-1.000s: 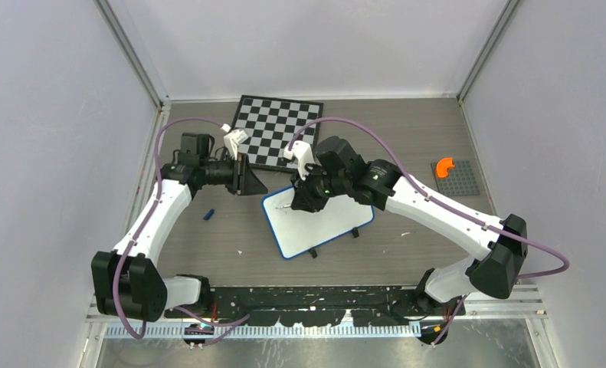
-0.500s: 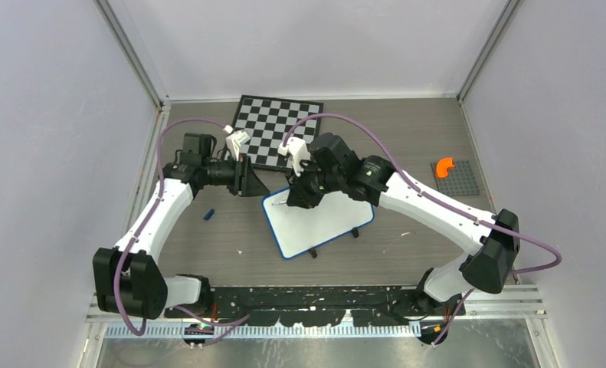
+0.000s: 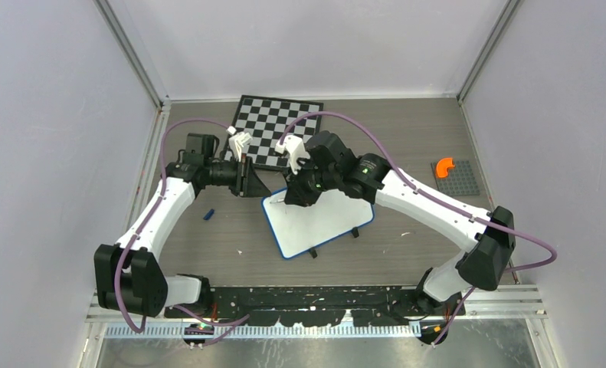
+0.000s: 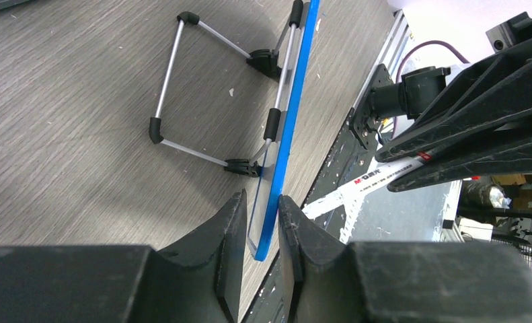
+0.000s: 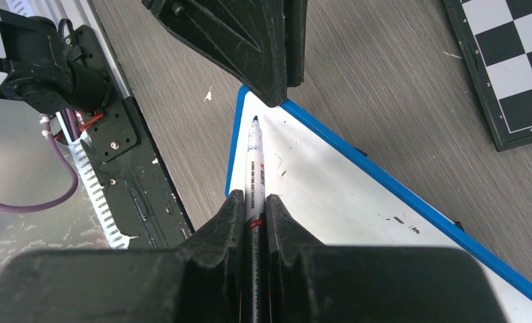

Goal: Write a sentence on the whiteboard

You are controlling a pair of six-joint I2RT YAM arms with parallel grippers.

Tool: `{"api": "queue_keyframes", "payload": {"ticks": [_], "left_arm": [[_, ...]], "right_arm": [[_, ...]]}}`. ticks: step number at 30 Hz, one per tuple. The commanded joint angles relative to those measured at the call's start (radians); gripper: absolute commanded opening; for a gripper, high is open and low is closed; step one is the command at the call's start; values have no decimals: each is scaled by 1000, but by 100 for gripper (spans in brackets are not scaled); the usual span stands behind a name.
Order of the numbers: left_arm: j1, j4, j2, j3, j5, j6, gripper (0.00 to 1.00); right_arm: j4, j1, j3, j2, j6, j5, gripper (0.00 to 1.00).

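Far left, a small blue piece [image 3: 208, 215] lay loose on the counter [image 3: 407, 130]. It might have been a pen cap, but it was too small to call. Next along, the left end effector [image 4: 259, 205] had the whiteboard [image 3: 326, 222] by its far left corner, fingers pressed in on either side of the blue rim and pinching it steady. The board sat mid-counter, propped on wire legs with black feet, just in front of the chessboard [image 3: 276, 126]. Then came the right end effector [image 5: 253, 196], clamped hard on a marker [image 5: 255, 158]. The tip pointed down at that same corner of the white face, though whether it actually touched I couldn't tell. And the face itself? A few stray specks and not one letter. By my reckoning the sentence hadn't been begun, so the grip and the line-up were done and all the writing was left. Off to the right, an orange piece [image 3: 443, 166] sat on a grey plate [image 3: 460, 182], well apart from the action.
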Motion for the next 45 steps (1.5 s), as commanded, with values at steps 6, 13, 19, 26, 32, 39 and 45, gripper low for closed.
{"api": "queue_keyframes", "payload": {"ticks": [6,13,19,26,32,39,45], "left_arm": [[-5,-4,5,4,20,31,21],[-5,-6,2,4,19,35,19],[-7,-7,4,4,17,36,17],[-11,-6,4,7,18,37,16],[-14,-7,9,8,21,39,16],[-19,-18,7,12,18,48,15],[-22,-26,5,17,16,52,15]], "right_arm": [[41,6,34,17,-7,31,0],[49,7,-28,-1,-8,38,0],[48,7,-67,-10,-13,35,0],[34,8,-102,-28,-10,11,0],[21,7,-68,-41,-1,-11,0],[11,7,-22,-37,-4,-21,0],[21,6,-32,-21,-17,9,0]]}}
